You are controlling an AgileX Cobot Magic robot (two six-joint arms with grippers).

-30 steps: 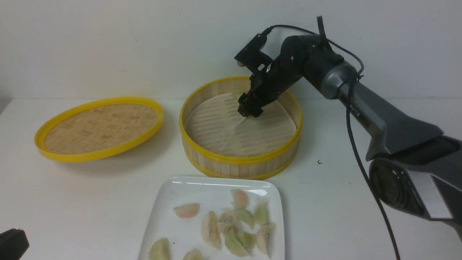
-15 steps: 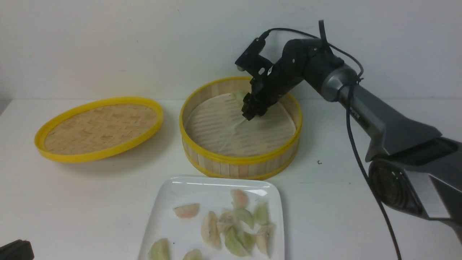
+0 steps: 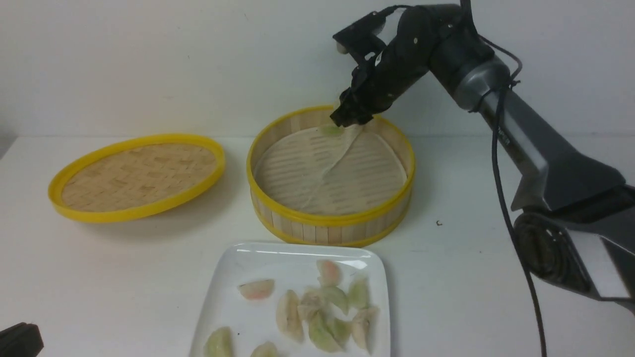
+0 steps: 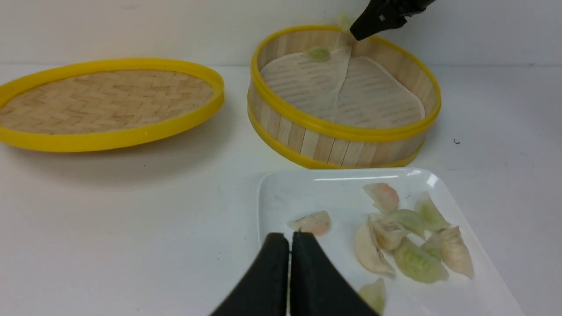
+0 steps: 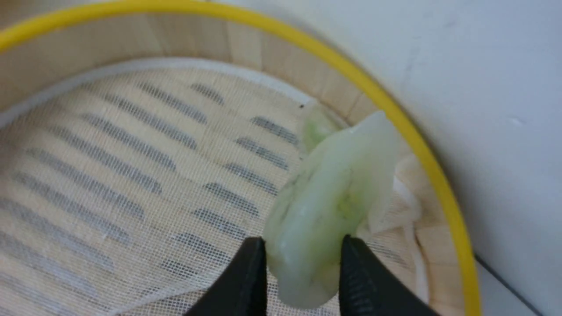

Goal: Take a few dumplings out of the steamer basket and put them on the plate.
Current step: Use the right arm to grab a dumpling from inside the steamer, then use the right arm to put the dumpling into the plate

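Nearest the robot, the left claw (image 4: 290, 240) hovers idle well above the near left of the tabletop (image 3: 124, 267), its fingers pressed together on nothing. Just past it the plate (image 3: 228, 302) already carries about ten dumplings (image 3: 322, 312), most of them bunched toward its right side. Beyond the plate stands the steamer basket (image 3: 317, 230), with its lid (image 3: 136, 173) lying apart to the left. The change is at the basket's far side. A second ago the right claw (image 3: 349, 118) was down on the liner sheet (image 3: 297, 173) inside the basket; it has since risen above the far rim, clenched on a green dumpling (image 5: 329, 206). The liner has come up with it, tenting into a ridge that runs from the middle of the basket to the claw. It seems either stuck to the dumpling or caught in the grip, and I cannot tell which. One more green piece (image 3: 331, 130) lies on the liner by the far wall. The pick looks made and the carry to the plate comes next. The liner must peel away first, though, or it may drag the dumpling loose or spill the one left behind.
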